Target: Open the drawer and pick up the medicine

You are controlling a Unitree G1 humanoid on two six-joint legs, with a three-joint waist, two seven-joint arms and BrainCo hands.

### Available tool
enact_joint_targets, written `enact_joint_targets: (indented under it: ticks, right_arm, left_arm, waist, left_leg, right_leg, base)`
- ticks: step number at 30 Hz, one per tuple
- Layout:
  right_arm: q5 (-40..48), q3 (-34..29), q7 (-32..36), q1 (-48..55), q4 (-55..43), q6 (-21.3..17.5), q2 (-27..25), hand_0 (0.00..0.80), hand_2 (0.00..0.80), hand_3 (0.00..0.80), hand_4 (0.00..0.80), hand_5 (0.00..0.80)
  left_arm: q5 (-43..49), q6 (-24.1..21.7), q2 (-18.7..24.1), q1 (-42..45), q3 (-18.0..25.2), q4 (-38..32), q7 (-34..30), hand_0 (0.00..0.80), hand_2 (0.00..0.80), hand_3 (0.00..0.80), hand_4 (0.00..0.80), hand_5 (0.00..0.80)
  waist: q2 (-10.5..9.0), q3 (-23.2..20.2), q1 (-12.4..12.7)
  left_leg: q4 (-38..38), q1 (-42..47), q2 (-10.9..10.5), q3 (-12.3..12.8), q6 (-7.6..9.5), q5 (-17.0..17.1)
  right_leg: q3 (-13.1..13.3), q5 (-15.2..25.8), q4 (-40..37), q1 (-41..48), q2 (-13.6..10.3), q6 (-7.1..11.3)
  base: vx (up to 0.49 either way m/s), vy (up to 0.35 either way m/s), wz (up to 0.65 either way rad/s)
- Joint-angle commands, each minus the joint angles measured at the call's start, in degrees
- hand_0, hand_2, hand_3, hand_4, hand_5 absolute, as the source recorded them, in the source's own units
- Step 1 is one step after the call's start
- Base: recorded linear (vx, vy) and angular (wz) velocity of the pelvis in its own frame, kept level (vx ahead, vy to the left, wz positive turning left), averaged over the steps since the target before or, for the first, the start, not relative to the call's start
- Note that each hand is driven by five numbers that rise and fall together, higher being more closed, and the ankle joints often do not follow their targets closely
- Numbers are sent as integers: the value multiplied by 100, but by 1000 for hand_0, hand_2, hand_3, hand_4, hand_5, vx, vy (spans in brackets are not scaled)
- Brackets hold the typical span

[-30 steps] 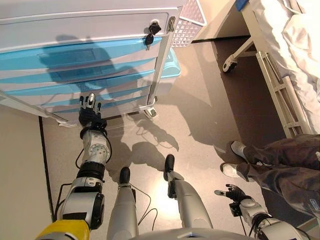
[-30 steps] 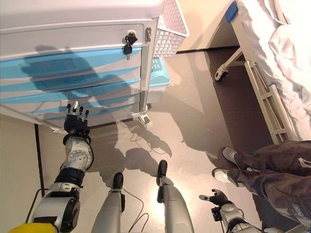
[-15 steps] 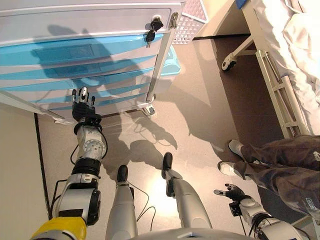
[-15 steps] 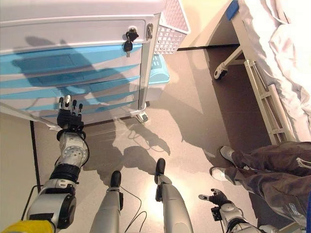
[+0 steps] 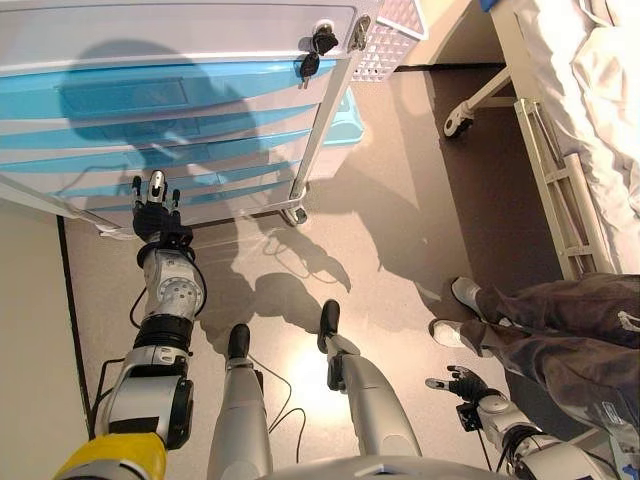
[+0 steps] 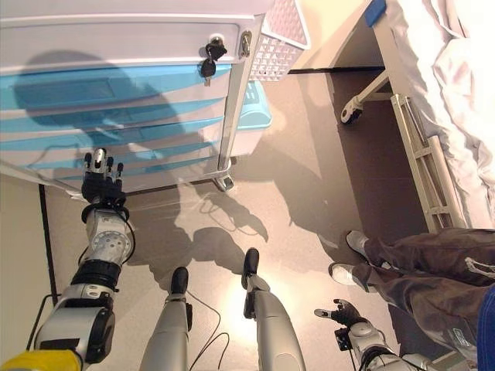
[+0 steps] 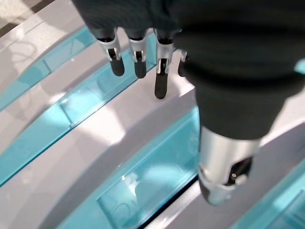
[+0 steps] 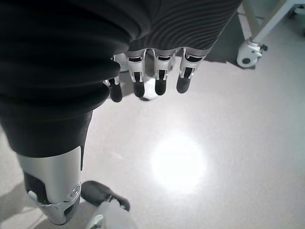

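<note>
Nearest the robot, the right hand hangs low at its side above bare floor, well apart from the work, fingers loosely extended and empty, as its wrist view confirms. Beside it on the right are the legs and shoes of a person. Further out, the left hand is raised at the front of the drawer cabinet, fingers straight and spread, holding nothing. Over the last second the whole view has shifted, so the camera has moved; even so, the hand now sits further toward the cabinet's left portion, level with the lower blue drawers. The left wrist view places the fingertips just off a pale ledge between two blue drawer fronts; contact cannot be confirmed. Judgement: the reach is nearly complete, but no handle is gripped and the opening step is not yet begun. All drawers appear closed, their translucent blue fronts flush. The medicine is not visible in any view and is presumably inside one of the drawers; which one cannot be told. A set of keys hangs in the lock at the upper drawer's corner, and a white basket hangs on the cabinet's side. Farthest right stands a wheeled bed.
</note>
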Motion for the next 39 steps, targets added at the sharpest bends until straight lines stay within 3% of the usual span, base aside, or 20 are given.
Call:
enact_joint_targets:
  ticks: [1, 16, 39]
  right_arm:
    - [124, 217, -2, 165, 77, -81, -288, 0, 0, 0, 0, 0]
    - [94, 245, 44, 191, 66, -82, -336, 0, 0, 0, 0, 0]
    - [109, 250, 80, 246, 37, -67, -418, 0, 0, 0, 0, 0]
  left_arm:
    - [61, -296, 417, -647, 86, -345, -323, 0, 0, 0, 0, 0]
    - [12, -271, 655, -913, -45, -335, -461, 0, 0, 0, 0, 0]
    - [-39, -300, 731, -1452, -494, -611, -506, 0, 0, 0, 0, 0]
  waist:
    - [140, -231, 13]
    - [126, -280, -41]
    - [316, -273, -135]
  left_leg:
    - [-438, -163, -195, -160, 233, 429]
    - [-463, -177, -163, -138, 227, 452]
    - [-336, -359, -225, -25, 265, 414]
  right_leg:
    - [-10, -552, 494, 116, 131, 240]
    - [-3, -473, 374, 134, 141, 268]
    - [114, -433, 411, 18, 101, 290]
  base:
    - [0, 0, 0]
    - [0, 0, 0]
    - [0, 0, 0]
